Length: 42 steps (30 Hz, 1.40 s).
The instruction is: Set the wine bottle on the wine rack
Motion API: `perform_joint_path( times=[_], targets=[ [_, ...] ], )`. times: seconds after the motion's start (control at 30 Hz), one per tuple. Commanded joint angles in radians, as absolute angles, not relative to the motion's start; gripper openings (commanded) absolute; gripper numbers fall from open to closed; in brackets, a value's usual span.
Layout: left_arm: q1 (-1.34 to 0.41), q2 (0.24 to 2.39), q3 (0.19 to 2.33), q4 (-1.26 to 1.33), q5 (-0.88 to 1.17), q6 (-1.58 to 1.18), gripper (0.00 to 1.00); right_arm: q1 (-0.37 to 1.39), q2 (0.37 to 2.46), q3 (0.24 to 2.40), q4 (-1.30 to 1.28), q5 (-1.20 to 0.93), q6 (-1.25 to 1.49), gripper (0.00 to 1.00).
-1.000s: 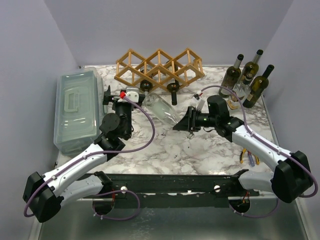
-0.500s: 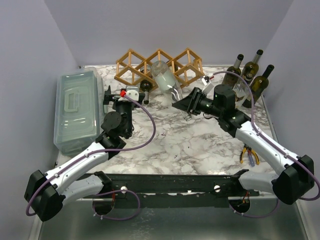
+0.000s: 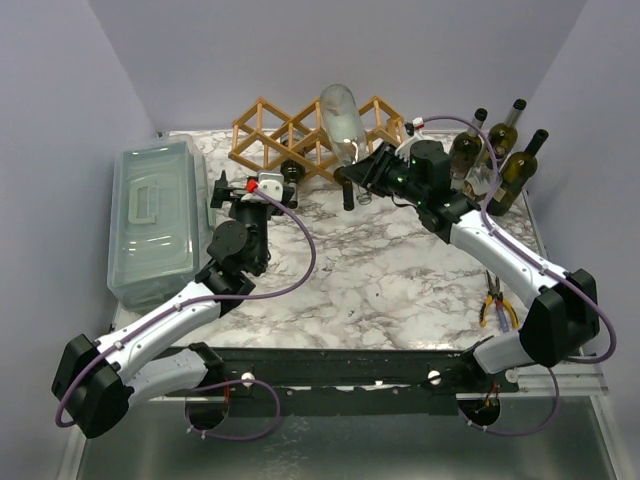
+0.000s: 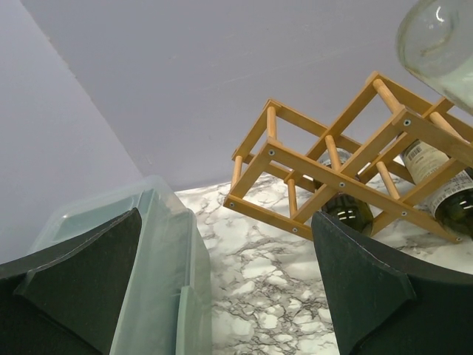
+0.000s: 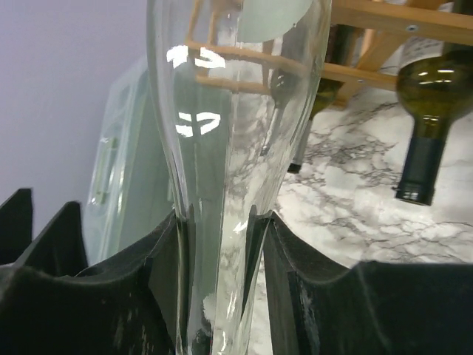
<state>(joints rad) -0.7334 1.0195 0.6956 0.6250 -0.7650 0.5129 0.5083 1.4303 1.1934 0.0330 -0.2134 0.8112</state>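
My right gripper point(image 3: 362, 185) is shut on the neck of a clear glass wine bottle point(image 3: 344, 120). It holds the bottle in the air, base up, in front of the wooden wine rack point(image 3: 265, 130). In the right wrist view the clear bottle point(image 5: 229, 111) runs up between my fingers point(image 5: 295, 281), with the rack point(image 5: 384, 22) behind it. Two dark bottles point(image 3: 347, 182) lie in the rack's lower cells, necks pointing forward. My left gripper point(image 3: 232, 190) is open and empty, in front of the rack's left end; its view shows the rack point(image 4: 332, 170) ahead.
A grey-green lidded plastic box point(image 3: 152, 215) lies at the left edge. Three dark wine bottles point(image 3: 500, 150) stand upright at the back right beside a small clear one. Small pliers point(image 3: 497, 310) lie near the right front edge.
My right gripper has lifted the clear bottle off the table and swung it up and back to the rack's front. The left arm has barely moved.
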Motion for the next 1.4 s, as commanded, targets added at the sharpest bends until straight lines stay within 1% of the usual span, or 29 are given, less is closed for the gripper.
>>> perform_joint_path(
  times=[0.0, 0.17, 0.4, 0.67, 0.97, 1.17, 1.2, 1.27, 1.37],
  targets=[
    [-0.724, 1.025, 0.697, 0.649, -0.734, 0.511, 0.99, 0.493, 1.447, 1.296, 0.28, -0.098, 0.759, 0.01],
    [-0.718, 1.018, 0.698, 0.649, -0.729, 0.506, 0.99, 0.479, 1.512, 1.318, 0.296, -0.055, 0.747, 0.01],
    [-0.708, 1.01, 0.696, 0.649, -0.725, 0.497, 0.99, 0.473, 1.585, 1.356, 0.314, -0.067, 0.724, 0.01],
    [-0.699, 1.018, 0.7, 0.642, -0.714, 0.481, 0.99, 0.472, 1.623, 1.38, 0.341, -0.028, 0.705, 0.01],
    [-0.688, 1.014, 0.7, 0.637, -0.719, 0.475, 0.99, 0.472, 1.729, 1.423, 0.329, -0.026, 0.721, 0.01],
    [-0.68, 1.011, 0.701, 0.635, -0.719, 0.464, 0.99, 0.472, 1.751, 1.427, 0.291, 0.021, 0.737, 0.0],
    [-0.678, 1.011, 0.701, 0.634, -0.716, 0.459, 0.99, 0.472, 1.752, 1.426, 0.282, 0.032, 0.744, 0.03],
    [-0.677, 1.006, 0.701, 0.629, -0.706, 0.456, 0.99, 0.473, 1.758, 1.435, 0.25, 0.039, 0.746, 0.15],
    [-0.676, 1.01, 0.701, 0.629, -0.708, 0.443, 0.99, 0.472, 1.764, 1.448, 0.205, 0.023, 0.741, 0.29]
  ],
)
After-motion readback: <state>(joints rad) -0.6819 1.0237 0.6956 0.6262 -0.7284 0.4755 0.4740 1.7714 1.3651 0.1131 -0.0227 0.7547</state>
